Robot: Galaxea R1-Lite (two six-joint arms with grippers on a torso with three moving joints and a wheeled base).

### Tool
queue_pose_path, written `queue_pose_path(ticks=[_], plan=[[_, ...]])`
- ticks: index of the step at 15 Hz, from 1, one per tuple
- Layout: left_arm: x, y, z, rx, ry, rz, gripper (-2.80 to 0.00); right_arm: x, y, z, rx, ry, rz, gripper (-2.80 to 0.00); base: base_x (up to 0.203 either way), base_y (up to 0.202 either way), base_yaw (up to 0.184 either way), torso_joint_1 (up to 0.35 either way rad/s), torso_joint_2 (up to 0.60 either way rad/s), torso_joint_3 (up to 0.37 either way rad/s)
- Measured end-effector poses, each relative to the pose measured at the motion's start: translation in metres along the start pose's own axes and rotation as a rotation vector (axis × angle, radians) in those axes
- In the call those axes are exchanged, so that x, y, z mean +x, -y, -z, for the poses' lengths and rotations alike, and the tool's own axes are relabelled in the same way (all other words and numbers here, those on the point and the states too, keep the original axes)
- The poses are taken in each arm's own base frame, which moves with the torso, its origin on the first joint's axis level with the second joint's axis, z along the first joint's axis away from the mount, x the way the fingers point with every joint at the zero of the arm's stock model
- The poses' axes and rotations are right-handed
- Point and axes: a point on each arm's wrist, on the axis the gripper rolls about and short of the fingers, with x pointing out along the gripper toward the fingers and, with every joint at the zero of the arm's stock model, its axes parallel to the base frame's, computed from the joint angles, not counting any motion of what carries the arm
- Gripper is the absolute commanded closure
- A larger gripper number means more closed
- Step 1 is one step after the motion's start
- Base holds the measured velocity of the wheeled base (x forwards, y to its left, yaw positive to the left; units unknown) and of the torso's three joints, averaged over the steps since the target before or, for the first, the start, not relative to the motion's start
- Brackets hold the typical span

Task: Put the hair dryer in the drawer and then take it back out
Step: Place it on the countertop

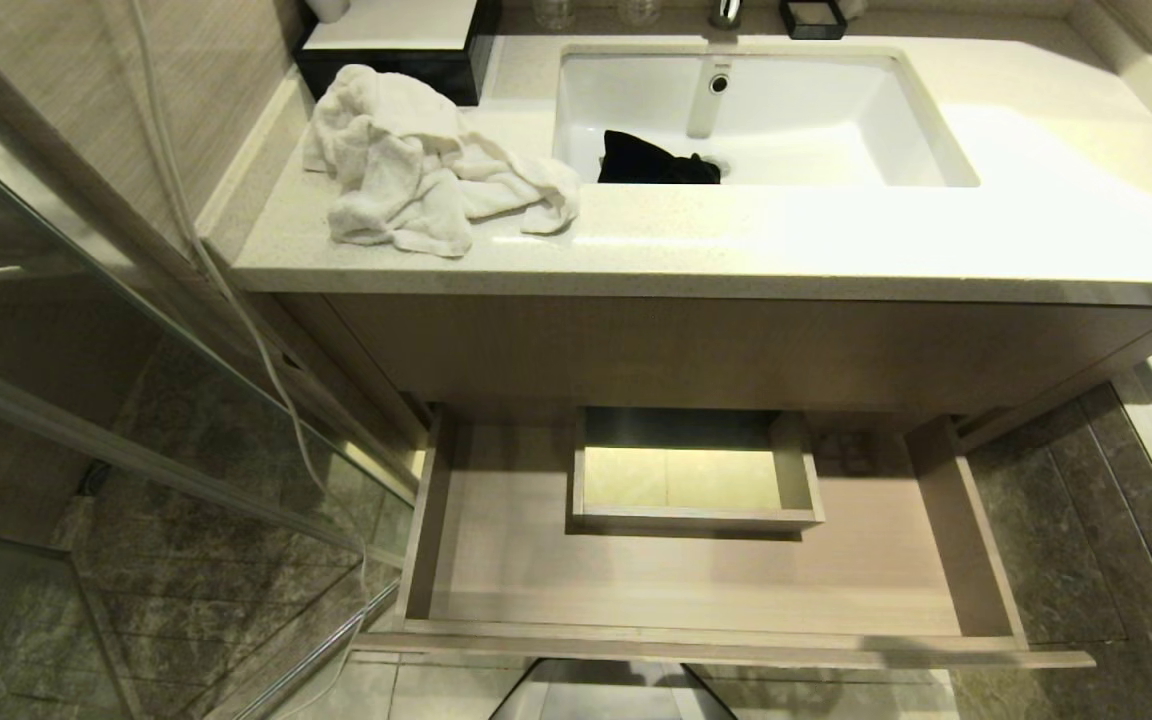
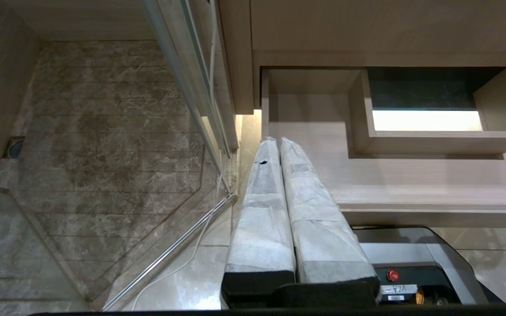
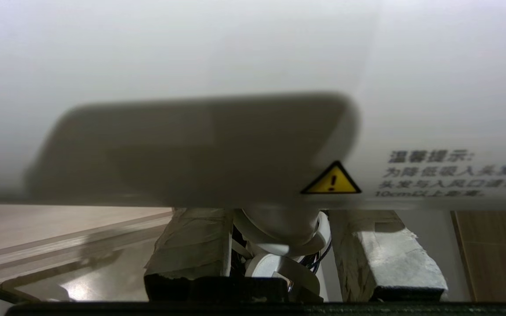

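While the drawer (image 1: 496,560) stands open, the right gripper (image 3: 279,245) clamps the hair dryer (image 3: 253,66); the left gripper (image 2: 279,145) is closed, empty.

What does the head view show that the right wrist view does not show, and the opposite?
Only the head view shows the whole open drawer with nothing lying in it, its boxed cut-out, the countertop, the sink, a white towel and a dark cloth in the sink. No gripper is in that view.

Only the right wrist view shows the hair dryer, white with a yellow warning label, filling most of the picture, clamped in the right gripper.

Both share part of the open drawer and the floor tiles in front of it.
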Motion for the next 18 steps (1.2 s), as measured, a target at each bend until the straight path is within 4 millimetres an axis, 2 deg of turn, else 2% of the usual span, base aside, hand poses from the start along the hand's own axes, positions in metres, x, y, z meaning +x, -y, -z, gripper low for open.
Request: queue_pose_path(ticks=[6, 18], plan=[[0.0, 0.0, 0.0, 0.0, 0.0, 0.0, 0.0, 0.004, 0.0, -0.003, 0.0, -0.008, -0.01, 0.0, 0.0, 0.0, 0.0, 0.16, 0.03, 0.182], [0.0, 0.0, 0.0, 0.0, 0.0, 0.0, 0.0, 0.018, 0.005, -0.02, 0.004, 0.025, -0.004, 0.0, 0.0, 0.0, 0.0, 0.294, -0.04, 0.246]])
